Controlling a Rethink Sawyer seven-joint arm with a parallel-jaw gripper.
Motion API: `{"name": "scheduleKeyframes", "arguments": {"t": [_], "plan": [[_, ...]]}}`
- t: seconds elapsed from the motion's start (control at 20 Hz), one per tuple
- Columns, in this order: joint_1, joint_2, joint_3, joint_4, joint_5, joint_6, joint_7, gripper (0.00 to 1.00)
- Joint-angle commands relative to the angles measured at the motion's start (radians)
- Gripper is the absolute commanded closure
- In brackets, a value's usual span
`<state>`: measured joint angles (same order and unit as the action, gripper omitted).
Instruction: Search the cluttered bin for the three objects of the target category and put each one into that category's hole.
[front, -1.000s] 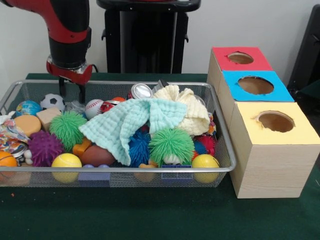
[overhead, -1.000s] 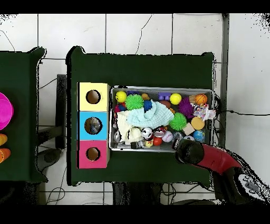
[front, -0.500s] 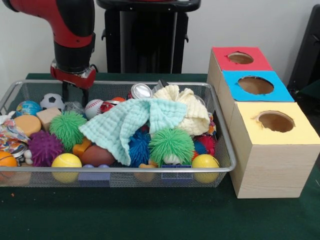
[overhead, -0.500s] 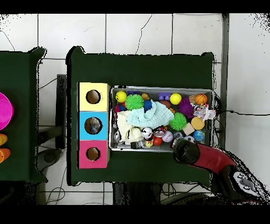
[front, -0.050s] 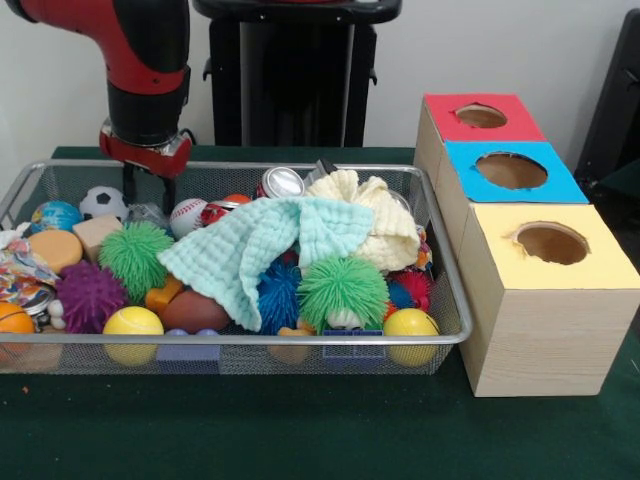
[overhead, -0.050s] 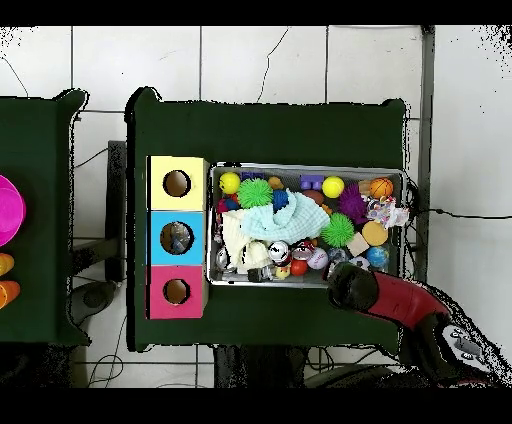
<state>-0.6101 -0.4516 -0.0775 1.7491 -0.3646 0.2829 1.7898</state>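
Note:
My gripper (front, -0.050s: 149, 190) hangs open with nothing in it at the far left corner of the wire bin (front, -0.050s: 250, 338), its fingers (front, -0.050s: 129, 184) just above a clear, crumpled thing between a soccer ball (front, -0.050s: 103, 203) and a baseball (front, -0.050s: 187, 216). From overhead the black gripper and part of the red arm show, over the bin's near rim. The bin holds green spiky balls (front, -0.050s: 135, 258), a purple spiky ball (front, -0.050s: 88, 295), yellow balls (front, -0.050s: 132, 325), a globe ball (front, -0.050s: 55, 215), a can (front, -0.050s: 282, 182), a teal cloth (front, -0.050s: 260, 245) and a cream cloth (front, -0.050s: 372, 215). Much lies hidden under the cloths.
Right of the bin stands a row of boxes with round holes on top: red (front, -0.050s: 480, 118), blue (front, -0.050s: 512, 172), yellow (front, -0.050s: 550, 245). Overhead, something lies inside the blue box's hole (overhead, -0.050s: 177, 238). A pink bowl (overhead, -0.050s: 5, 210) sits on a second table.
Over the last second the arm shifted slightly to the right in the front view and sank a little. The bin's contents have not moved.

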Motion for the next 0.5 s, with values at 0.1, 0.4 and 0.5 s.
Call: {"name": "scheduleKeyframes", "arguments": {"t": [0.1,0.4,0.5], "plan": [[0.036,0.1,0.035,-0.065,-0.006,-0.234,0.169,0.0],[0.037,0.157,0.016,-0.083,0.001,-0.382,0.186,0.0],[0.029,0.163,0.024,-0.084,0.007,-0.393,0.176,0.0]]}}
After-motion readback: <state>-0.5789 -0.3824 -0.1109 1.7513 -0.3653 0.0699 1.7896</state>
